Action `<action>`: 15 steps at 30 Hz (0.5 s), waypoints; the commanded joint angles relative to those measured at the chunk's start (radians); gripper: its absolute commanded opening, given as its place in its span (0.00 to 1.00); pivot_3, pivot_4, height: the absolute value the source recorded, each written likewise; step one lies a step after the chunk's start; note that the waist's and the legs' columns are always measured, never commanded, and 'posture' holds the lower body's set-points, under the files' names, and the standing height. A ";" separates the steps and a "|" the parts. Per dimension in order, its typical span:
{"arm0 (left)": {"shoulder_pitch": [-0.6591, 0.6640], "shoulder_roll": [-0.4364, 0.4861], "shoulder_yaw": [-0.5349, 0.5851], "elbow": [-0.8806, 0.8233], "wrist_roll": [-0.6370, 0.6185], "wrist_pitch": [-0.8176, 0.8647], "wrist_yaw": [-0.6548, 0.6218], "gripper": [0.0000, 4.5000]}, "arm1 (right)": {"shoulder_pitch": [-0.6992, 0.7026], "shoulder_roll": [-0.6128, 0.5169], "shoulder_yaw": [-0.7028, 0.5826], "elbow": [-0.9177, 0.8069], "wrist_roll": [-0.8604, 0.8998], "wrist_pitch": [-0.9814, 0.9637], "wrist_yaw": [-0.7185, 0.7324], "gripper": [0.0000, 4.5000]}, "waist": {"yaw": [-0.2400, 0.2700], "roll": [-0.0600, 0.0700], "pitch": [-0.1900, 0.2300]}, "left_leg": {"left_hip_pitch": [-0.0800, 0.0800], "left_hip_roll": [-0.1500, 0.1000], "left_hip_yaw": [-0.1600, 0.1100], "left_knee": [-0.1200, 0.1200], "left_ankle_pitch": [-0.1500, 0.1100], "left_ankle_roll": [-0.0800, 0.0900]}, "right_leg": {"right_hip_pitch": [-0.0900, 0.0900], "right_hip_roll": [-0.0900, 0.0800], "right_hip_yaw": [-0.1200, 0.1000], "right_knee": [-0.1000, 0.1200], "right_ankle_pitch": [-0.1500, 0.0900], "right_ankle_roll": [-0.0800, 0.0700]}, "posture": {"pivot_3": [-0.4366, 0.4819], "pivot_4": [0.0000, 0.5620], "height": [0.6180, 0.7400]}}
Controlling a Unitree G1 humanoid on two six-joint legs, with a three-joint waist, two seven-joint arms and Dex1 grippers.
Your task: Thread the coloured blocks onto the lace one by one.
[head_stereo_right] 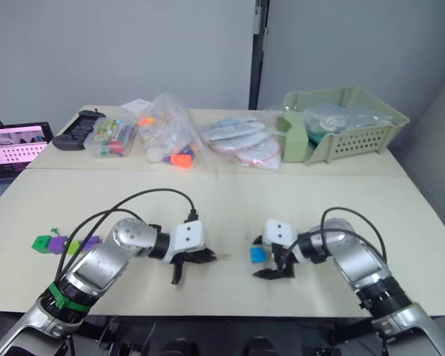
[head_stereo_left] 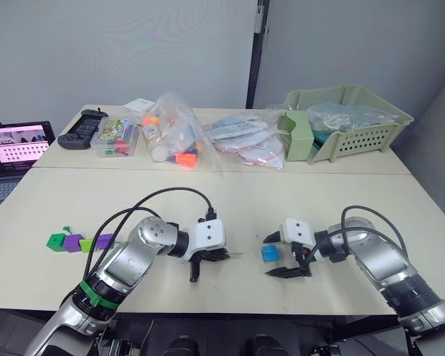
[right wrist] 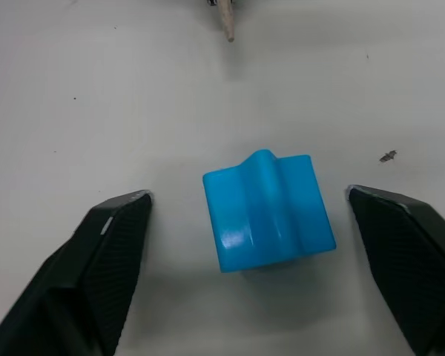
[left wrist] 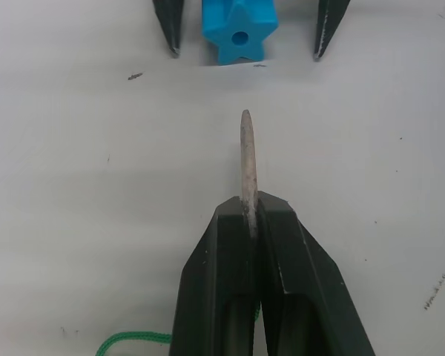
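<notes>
Lace tip pinched in left end effector, cord mostly hidden; right end effector spread around blue block.

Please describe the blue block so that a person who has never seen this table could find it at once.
Look at the near edge of the pale table, between the two robot arms. The blue block lies on the tabletop between the open black fingers of the right gripper, touching neither. It is star-shaped with a round hole through it, and the other blocks lie far to the left.
</notes>
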 commanded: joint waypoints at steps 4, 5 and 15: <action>-0.054 -0.008 -0.031 -0.065 0.019 0.078 0.019 0.00 | -0.008 0.021 -0.028 0.000 -0.005 0.011 -0.017 0.43 | 0.005 0.000 0.000 | 0.000 0.000 0.000 0.000 0.000 0.000 | 0.000 0.000 0.000 0.001 0.000 0.000 | 0.48 0.27 1.00; -0.059 -0.010 -0.036 -0.068 0.021 0.090 0.021 0.00 | -0.008 0.024 -0.028 -0.002 -0.006 0.015 -0.020 0.36 | 0.005 0.000 0.000 | 0.000 0.000 0.000 0.000 0.000 0.000 | 0.000 0.000 0.000 0.001 0.000 0.000 | 0.48 0.27 1.00; -0.113 -0.029 -0.103 -0.077 0.051 0.196 0.048 0.00 | -0.011 0.064 -0.006 -0.057 -0.040 0.095 -0.079 0.31 | 0.000 0.000 0.000 | 0.001 0.000 0.000 0.000 0.000 0.000 | 0.000 0.001 0.000 0.002 0.000 0.000 | 0.48 0.27 1.00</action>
